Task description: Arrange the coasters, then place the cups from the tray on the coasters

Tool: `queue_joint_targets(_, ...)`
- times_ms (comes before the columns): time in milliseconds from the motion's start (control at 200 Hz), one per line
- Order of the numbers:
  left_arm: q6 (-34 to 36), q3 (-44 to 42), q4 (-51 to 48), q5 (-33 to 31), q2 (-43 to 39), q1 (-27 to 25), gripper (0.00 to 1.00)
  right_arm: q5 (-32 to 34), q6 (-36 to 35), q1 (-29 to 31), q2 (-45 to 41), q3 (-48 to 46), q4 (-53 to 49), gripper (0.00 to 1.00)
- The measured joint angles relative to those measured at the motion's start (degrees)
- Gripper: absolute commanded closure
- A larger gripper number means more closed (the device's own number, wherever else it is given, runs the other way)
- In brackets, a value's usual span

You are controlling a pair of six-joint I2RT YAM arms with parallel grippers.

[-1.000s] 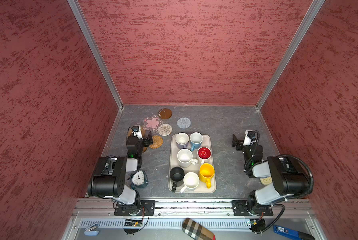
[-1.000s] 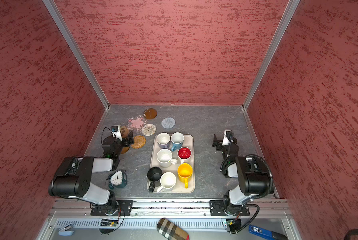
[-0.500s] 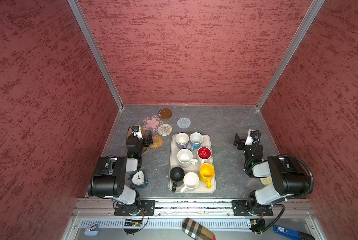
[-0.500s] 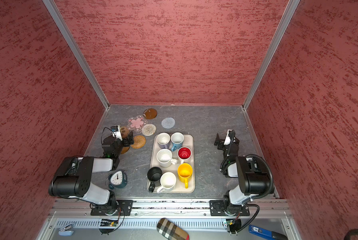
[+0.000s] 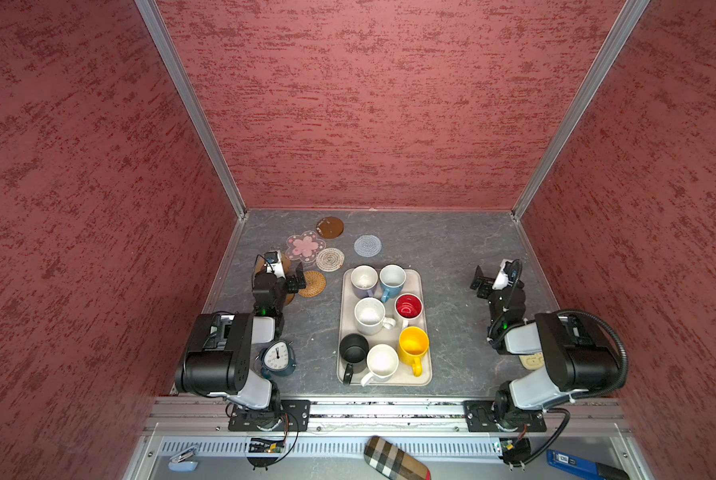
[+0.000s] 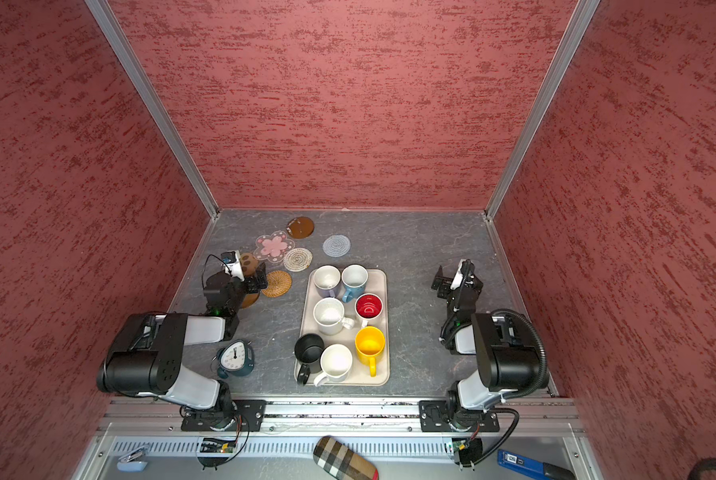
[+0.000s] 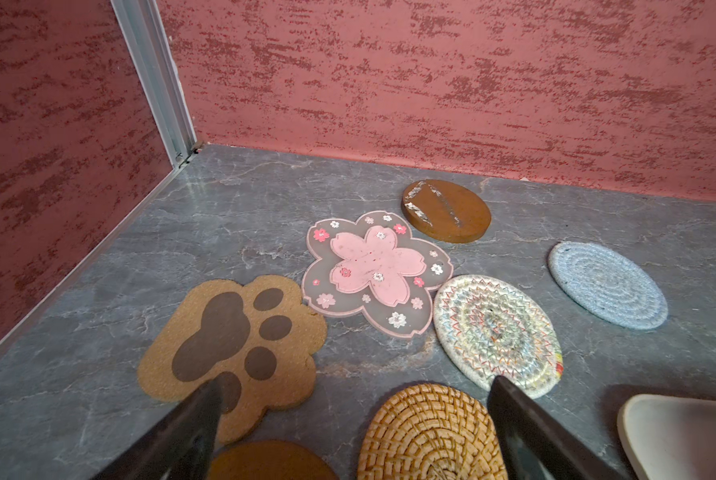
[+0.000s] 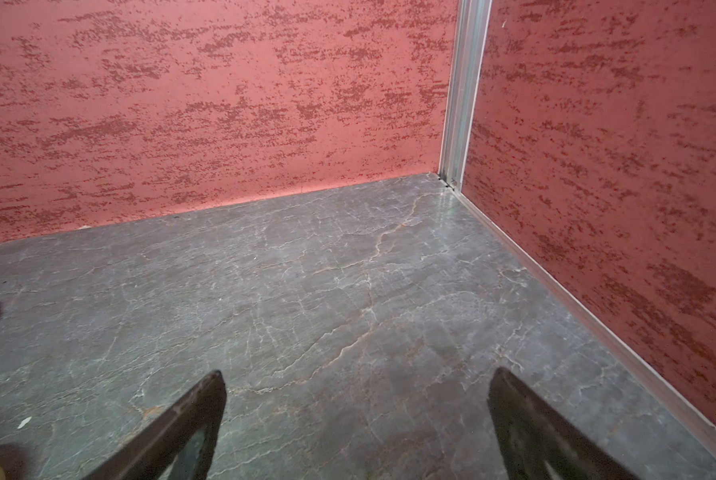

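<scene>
Several coasters lie at the back left: tan paw (image 7: 231,353), pink flower (image 7: 375,270), brown disc (image 7: 447,210), whitish woven round (image 7: 495,332), grey-lavender round (image 7: 605,284), rattan round (image 7: 427,432) and a second brown disc (image 7: 271,461). My left gripper (image 7: 354,384) hangs open just above them, between paw and rattan, holding nothing. The beige tray (image 5: 424,376) in the middle carries several cups, among them yellow (image 5: 412,347), black (image 5: 353,349) and red-inside (image 5: 408,307). My right gripper (image 8: 356,378) stands open and empty over bare table, right of the tray (image 6: 385,332).
A small blue alarm clock (image 5: 278,358) stands beside the left arm near the front edge. A cream calculator (image 5: 530,360) shows partly under the right arm. Red walls close the table on three sides. A checked case (image 5: 395,459) lies below the front rail.
My right gripper has shifted slightly to the right and turned a little. The left arm, coasters and cups have not moved.
</scene>
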Motion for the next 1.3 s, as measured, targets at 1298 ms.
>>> queue_joint_targets(1298,-9.0,85.2,-88.3,6.4,32.4,-5.8,0.10,-12.8,14.0,12.6,-5.7,33.7,-52.8,0.04)
